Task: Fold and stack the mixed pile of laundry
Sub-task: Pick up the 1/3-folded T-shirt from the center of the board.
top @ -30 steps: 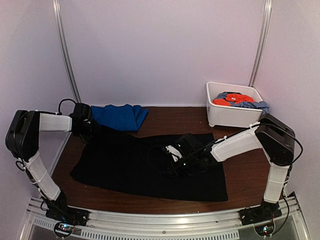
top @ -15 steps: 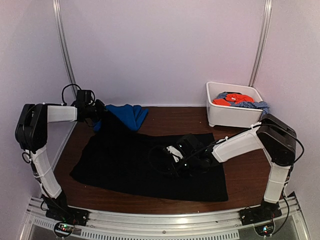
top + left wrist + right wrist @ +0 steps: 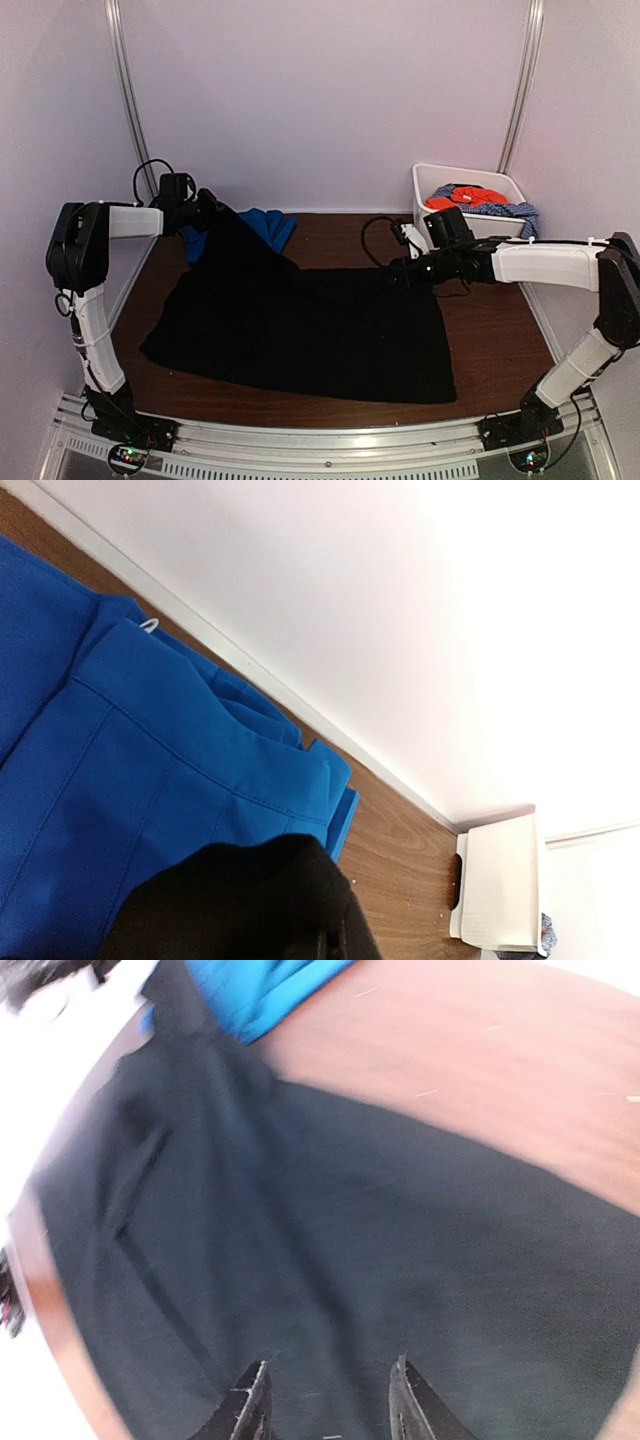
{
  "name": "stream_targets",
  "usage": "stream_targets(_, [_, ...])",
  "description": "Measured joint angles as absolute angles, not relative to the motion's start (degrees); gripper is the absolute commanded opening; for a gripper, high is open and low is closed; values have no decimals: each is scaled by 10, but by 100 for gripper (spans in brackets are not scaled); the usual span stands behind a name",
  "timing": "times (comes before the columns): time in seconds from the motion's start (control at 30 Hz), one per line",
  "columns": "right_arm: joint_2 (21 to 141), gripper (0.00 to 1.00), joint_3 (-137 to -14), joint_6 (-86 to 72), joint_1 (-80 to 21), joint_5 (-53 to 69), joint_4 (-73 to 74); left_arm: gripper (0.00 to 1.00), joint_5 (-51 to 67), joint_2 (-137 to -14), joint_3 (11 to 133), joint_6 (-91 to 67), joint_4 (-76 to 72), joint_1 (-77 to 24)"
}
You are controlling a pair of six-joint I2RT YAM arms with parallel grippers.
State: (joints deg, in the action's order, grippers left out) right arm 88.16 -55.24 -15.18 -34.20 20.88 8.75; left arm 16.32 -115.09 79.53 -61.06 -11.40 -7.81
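Observation:
The large black garment (image 3: 300, 325) lies spread over the table. Its far-left corner is pulled up in a peak by my left gripper (image 3: 205, 208), which is shut on it. In the left wrist view the black cloth (image 3: 240, 900) hides the fingers. The royal-blue garment (image 3: 268, 226) lies folded at the back behind that peak and fills the left part of the left wrist view (image 3: 110, 760). My right gripper (image 3: 398, 273) hovers open and empty over the black garment's far-right edge, with both fingers (image 3: 250, 1400) over dark cloth (image 3: 380, 1240). The orange-red garment (image 3: 470, 197) and the blue-white speckled one (image 3: 512, 211) sit in the tub.
The white plastic tub (image 3: 450, 240) stands at the back right, just behind my right wrist. Bare wooden table (image 3: 500, 340) shows to the right of the black garment. White walls close in the back and both sides.
My left gripper has lifted the black garment's corner up and back over the blue garment. My right gripper has left the middle of the black garment and moved to its far-right edge.

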Motion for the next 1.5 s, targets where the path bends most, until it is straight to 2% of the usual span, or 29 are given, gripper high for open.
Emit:
stream_targets(0.37, [977,37,-589,-115,-295,92,124,0,161,-1150,750,-610,-124,-78])
stream_targets(0.63, [981,36,-581,-124,-228,3,65,0,159,-1150,750,-605,-124,-78])
stream_targets(1.1, [1081,39,-584,-124,-179,-15,2,0,154,-1150,750,-604,-127,-78])
stream_targets(1.5, [1129,39,-656,-122,-175,-10,-3,0,154,-1152,750,-605,-137,-78])
